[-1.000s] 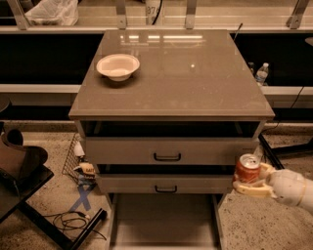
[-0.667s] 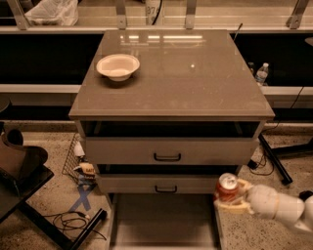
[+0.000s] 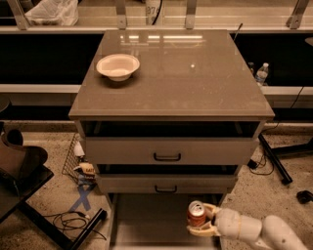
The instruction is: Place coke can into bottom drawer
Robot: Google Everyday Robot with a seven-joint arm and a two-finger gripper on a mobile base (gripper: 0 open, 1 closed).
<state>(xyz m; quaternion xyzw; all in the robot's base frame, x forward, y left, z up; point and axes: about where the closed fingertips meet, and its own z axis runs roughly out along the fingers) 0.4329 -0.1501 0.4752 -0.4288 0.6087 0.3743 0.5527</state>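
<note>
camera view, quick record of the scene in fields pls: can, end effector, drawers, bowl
coke can: upright, over the bottom drawer's right side
end effector: lower right, shut on the coke can
bottom drawer: pulled open
upper drawers: two grey fronts, black handles
white bowl: on the cabinet top, back left

1. Bowl (image 3: 118, 66) sits on the table (image 3: 195, 93), at 10 o'clock of its top.
2. Under that top, the two upper drawers (image 3: 122, 150) are stacked, one above the other.
3. Bottom drawer (image 3: 146, 219) juts out below them, toward 6 o'clock.
4. Tool (image 3: 199, 219) sits at 5 o'clock, clasping the coke can (image 3: 196, 214), upright over the drawer's right side.
5. Bottle (image 3: 262, 73) stands beyond the table at 2 o'clock; bag (image 3: 51, 10) lies behind at 11 o'clock.
6. Cables (image 3: 73, 222) lie on the floor at 8 o'clock, left of the drawer.
</note>
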